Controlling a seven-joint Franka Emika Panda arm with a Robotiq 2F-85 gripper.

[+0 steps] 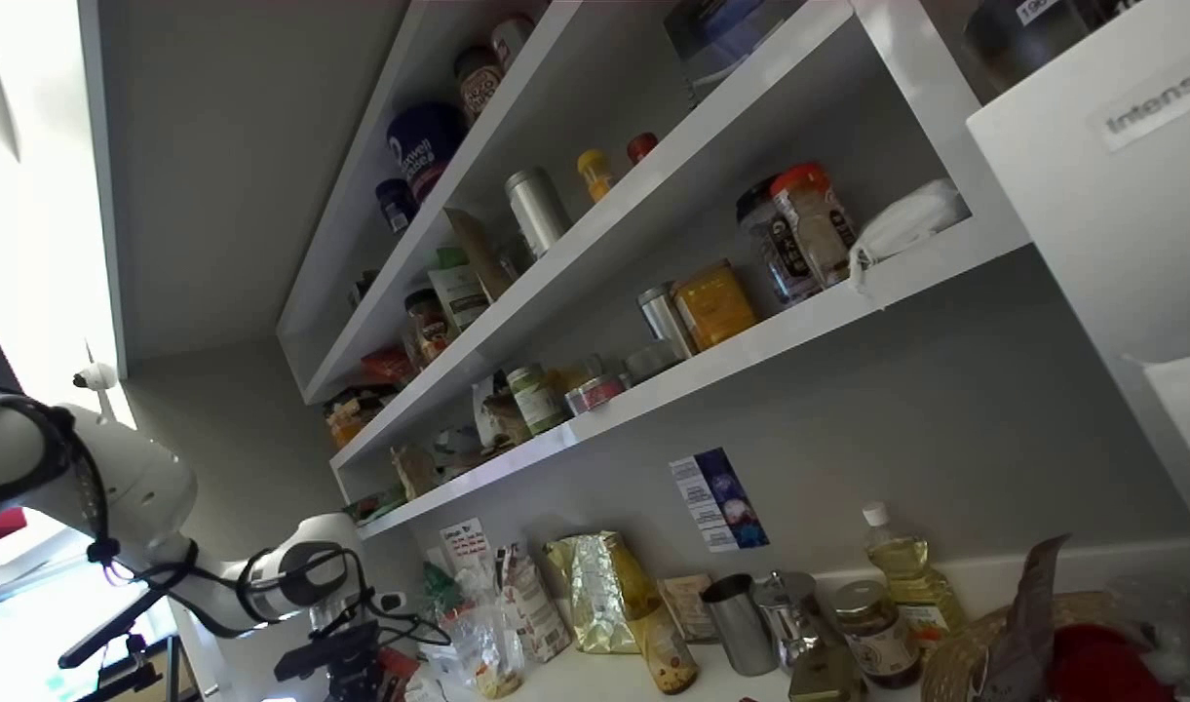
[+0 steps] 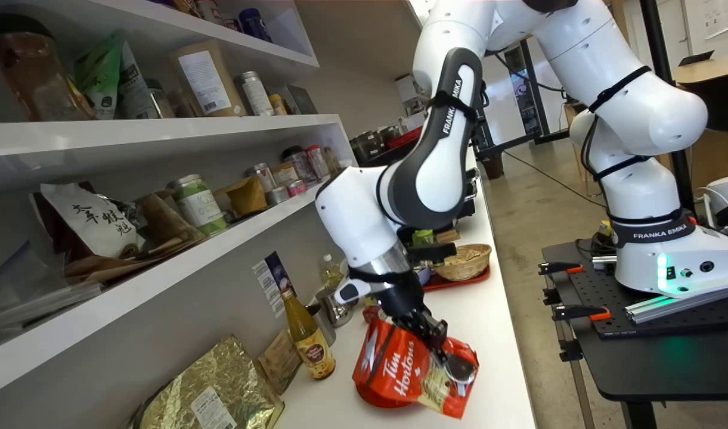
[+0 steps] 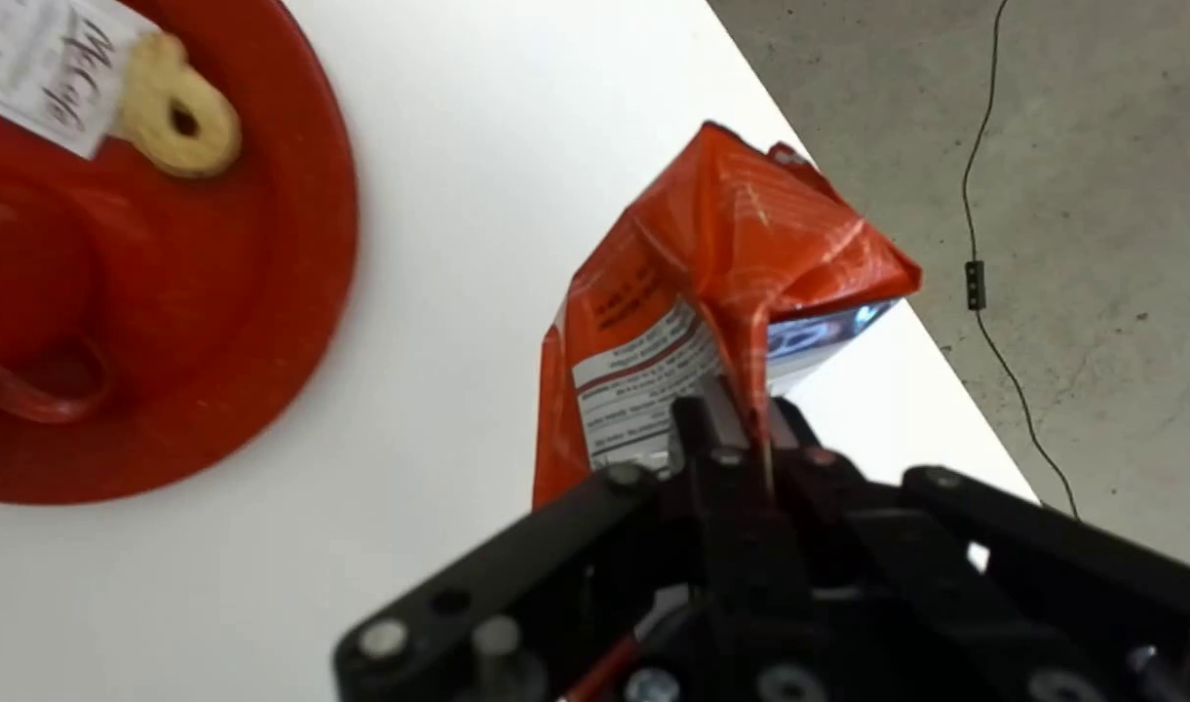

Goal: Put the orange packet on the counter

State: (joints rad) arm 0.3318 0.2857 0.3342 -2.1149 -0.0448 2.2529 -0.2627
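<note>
Nearest the wrist camera, at five o'clock, sat the gripper, drawn narrow and pinching a fold of the orange packet. From there the packet stretched toward twelve over the white counter, one corner overlapping the floor at two. A red plate lay between nine and ten, apart from the packet, bearing a cup, a McCafe slip and a beige ring.

In an exterior view the packet, lettered Tim Hortons, was held tilted in the gripper at five o'clock; I could not tell whether its lower edge touched anything. From it, a gold bag stood at nine, a bottle between nine and ten, and a basket at one. The robot's base was at three.

In an exterior view a panel marked Intense stood at two. Jars lined the shelves, the arm came in at eight, and the gripper showed dark at seven, its jaws unreadable there. The gold bag was at six, with the bottle overlapping its three o'clock side.
</note>
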